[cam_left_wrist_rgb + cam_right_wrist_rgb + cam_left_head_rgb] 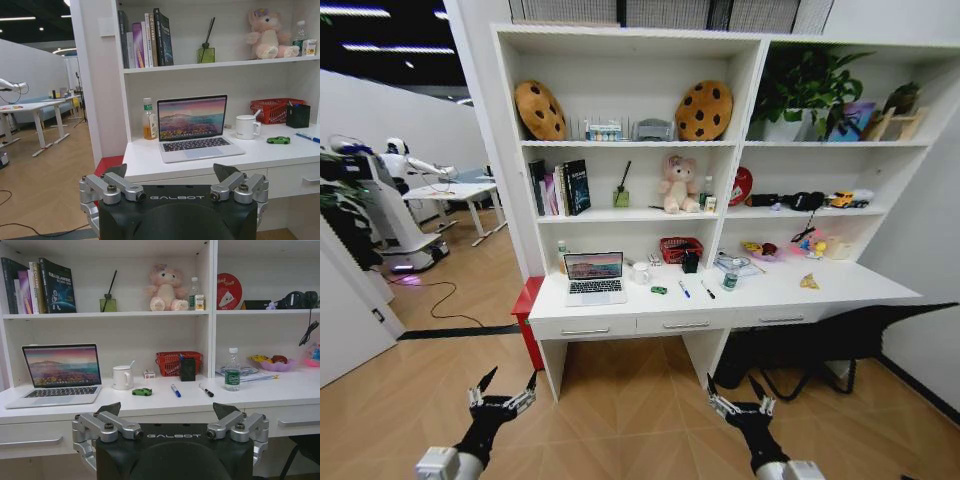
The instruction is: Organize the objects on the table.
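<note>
The long white table (840,290) stands ahead under tall white shelving. On it lie an open silver laptop (594,277), a tiny green piece (659,290), a blue pen (684,289), a black pen (707,290), a green-banded bottle (730,277) and a yellow packet (808,282). Both grippers hover low over the wood floor, well short of the table. My left gripper (503,388) is open and faces the laptop (195,127). My right gripper (733,390) is open too, facing the green piece (142,391), the pens (175,390) and the bottle (232,371).
A white mug (640,272), a red mesh basket (680,248) and a black holder (690,262) sit at the table's back. A red box (528,320) stands left of the table, and a black chair (840,345) on the right. Another robot (380,200) and a small desk (450,192) stand far left.
</note>
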Controlling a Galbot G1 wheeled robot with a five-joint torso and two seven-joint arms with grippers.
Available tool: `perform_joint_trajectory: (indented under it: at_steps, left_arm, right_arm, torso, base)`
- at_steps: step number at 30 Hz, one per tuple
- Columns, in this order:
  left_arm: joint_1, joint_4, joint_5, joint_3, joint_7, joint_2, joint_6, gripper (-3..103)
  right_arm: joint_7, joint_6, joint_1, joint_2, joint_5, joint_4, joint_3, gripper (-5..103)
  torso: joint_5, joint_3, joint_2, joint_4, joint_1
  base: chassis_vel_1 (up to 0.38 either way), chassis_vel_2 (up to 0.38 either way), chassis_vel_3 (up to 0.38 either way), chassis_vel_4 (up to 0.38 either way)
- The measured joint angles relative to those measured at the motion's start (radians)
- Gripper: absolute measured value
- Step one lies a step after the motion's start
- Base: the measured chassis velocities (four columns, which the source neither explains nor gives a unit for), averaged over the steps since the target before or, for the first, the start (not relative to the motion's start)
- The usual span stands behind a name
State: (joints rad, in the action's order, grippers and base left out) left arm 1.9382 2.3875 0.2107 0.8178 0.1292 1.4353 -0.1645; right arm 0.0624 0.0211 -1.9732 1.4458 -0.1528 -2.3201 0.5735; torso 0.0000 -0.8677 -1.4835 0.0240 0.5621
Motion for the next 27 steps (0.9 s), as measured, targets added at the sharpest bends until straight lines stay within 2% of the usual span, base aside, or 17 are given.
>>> perform_joint_trajectory:
  at_steps: [8, 12, 14, 16, 17, 23, 24, 27]
  left_arm:
    - [0.001, 0.001, 0.001, 0.001, 0.001, 0.009, 0.001, 98]
    - [0.004, -0.006, 0.0, -0.006, 0.001, 0.014, 0.001, 94]
    - [0.005, -0.007, -0.002, -0.007, 0.001, 0.015, 0.001, 101]
    - [0.004, -0.007, -0.002, -0.007, 0.001, 0.016, 0.001, 101]
    - [0.005, -0.007, -0.002, -0.006, 0.001, 0.016, 0.001, 94]
    - [0.004, -0.011, -0.006, -0.006, 0.001, 0.016, 0.003, 97]
    - [0.004, -0.013, -0.008, -0.006, 0.0, 0.015, 0.003, 97]
    - [0.004, -0.014, -0.009, -0.006, 0.0, 0.015, 0.003, 97]
  right_arm:
    - [-0.02, 0.018, -0.003, 0.0, -0.009, 0.007, -0.005, 100]
    - [-0.021, 0.03, -0.003, 0.001, -0.009, 0.01, -0.005, 100]
    - [-0.022, 0.034, -0.002, -0.001, -0.012, 0.011, -0.003, 100]
    - [-0.022, 0.034, -0.001, -0.002, -0.012, 0.011, -0.003, 100]
    - [-0.022, 0.034, 0.0, -0.002, -0.013, 0.013, -0.003, 100]
    - [-0.022, 0.04, 0.002, -0.001, -0.013, 0.019, -0.005, 100]
    - [-0.023, 0.043, 0.003, -0.001, -0.013, 0.019, -0.006, 100]
    - [-0.023, 0.052, 0.006, -0.001, -0.012, 0.019, -0.008, 100]
  torso:
    - [0.0, 0.0, 0.0, 0.0, 0.0]
    - [0.0, 0.0, 0.0, 0.0, 0.0]
    - [0.0, 0.0, 0.0, 0.0, 0.0]
    - [-0.0002, 0.0, 0.0, 0.0001, 0.0]
    - [0.0002, 0.0, 0.0, 0.0, 0.0]
    - [0.0007, 0.0, 0.0, -0.0003, 0.0]
    - [-0.0005, 0.0, 0.0, 0.0, 0.0]
    - [0.0003, 0.0, 0.0, 0.0002, 0.0]
  base:
    - [0.0, 0.0, 0.0, 0.0]
    - [-0.068, 0.064, 0.065, -0.077]
    - [-0.14, 0.107, 0.134, -0.146]
    - [-0.157, 0.149, 0.15, -0.163]
    - [-0.178, 0.172, 0.218, -0.202]
    - [-0.216, 0.206, 0.238, -0.222]
    - [-0.257, 0.24, 0.279, -0.253]
    - [-0.269, 0.268, 0.286, -0.284]
